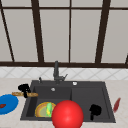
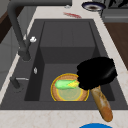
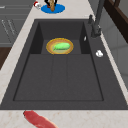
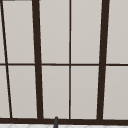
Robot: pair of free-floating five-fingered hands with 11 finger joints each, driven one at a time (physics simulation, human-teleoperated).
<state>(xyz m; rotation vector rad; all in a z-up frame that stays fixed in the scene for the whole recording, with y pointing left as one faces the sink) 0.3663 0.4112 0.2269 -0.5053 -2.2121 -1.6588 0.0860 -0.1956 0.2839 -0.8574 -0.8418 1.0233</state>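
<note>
- A blue plate point(image 1: 8, 103) lies on the counter point(image 1: 10, 86) at the far left, with a small dark red bit at its left edge
- The left hand point(image 1: 24, 88) hangs just right of the plate, at the sink's left rim, fingers curled round a baguette point(image 1: 25, 94); in the left side view the hand grips the loaf's upper end and the loaf slants down over the front rim toward the plate
- The dark sink point(image 1: 105, 86) has a deep left basin and a shallower right part; a yellow bowl point(image 1: 40, 110) sits on the floor of the left basin with a green and yellow ear of corn point(image 1: 49, 108) in it
- A black faucet point(image 1: 56, 71) stands behind the basin
- A big red ball point(image 1: 67, 114) covers the front rim at the middle
- The right hand point(image 1: 95, 110) floats over the sink's right part, curled with nothing in it
- A piece of raw red meat point(image 1: 116, 105) lies on the counter right of the sink
</note>
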